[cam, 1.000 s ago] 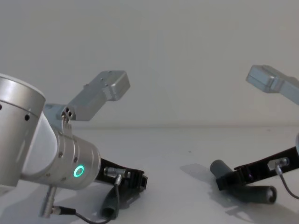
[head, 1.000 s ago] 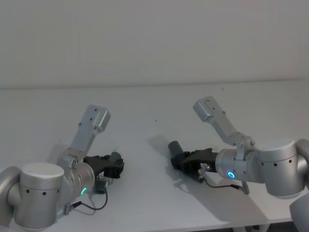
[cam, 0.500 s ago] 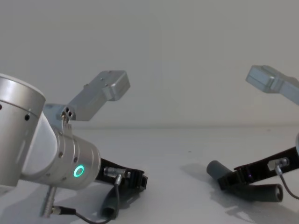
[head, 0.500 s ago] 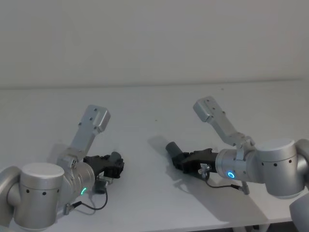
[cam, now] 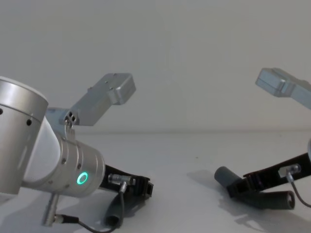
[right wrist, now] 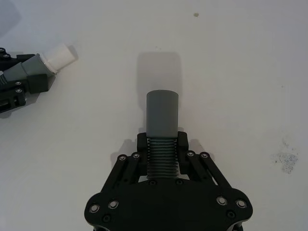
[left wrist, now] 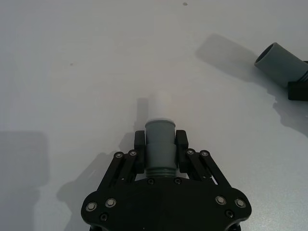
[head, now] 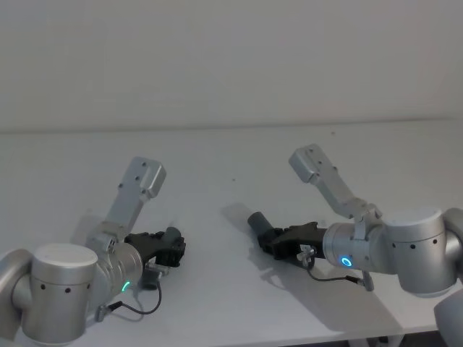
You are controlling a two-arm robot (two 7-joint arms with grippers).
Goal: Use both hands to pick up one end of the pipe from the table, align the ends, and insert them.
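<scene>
My left gripper (head: 172,246) is low over the table (head: 217,155) at the left, shut on a dark grey pipe piece (left wrist: 160,144) whose white stub tip (left wrist: 159,106) pokes out ahead of the fingers. At the right, my right gripper (head: 273,242) is shut on the ribbed part of the other grey pipe piece (right wrist: 162,118), its open round mouth (head: 256,219) pointing left and slightly up. In the right wrist view the white tip (right wrist: 57,55) lies off to one side, well apart from this mouth. In the chest view the right pipe (cam: 225,175) still rests on the table.
Plain white-grey table all round, with a wall behind it. A cable (head: 137,307) loops from the left wrist near the table's front edge. Both silver forearms (head: 141,184) (head: 322,173) rise behind the grippers. A small patch of specks (right wrist: 287,161) marks the surface.
The right gripper's pipe has shifted slightly left and tilted a little, its mouth end a bit farther toward the left gripper. The left arm has not moved.
</scene>
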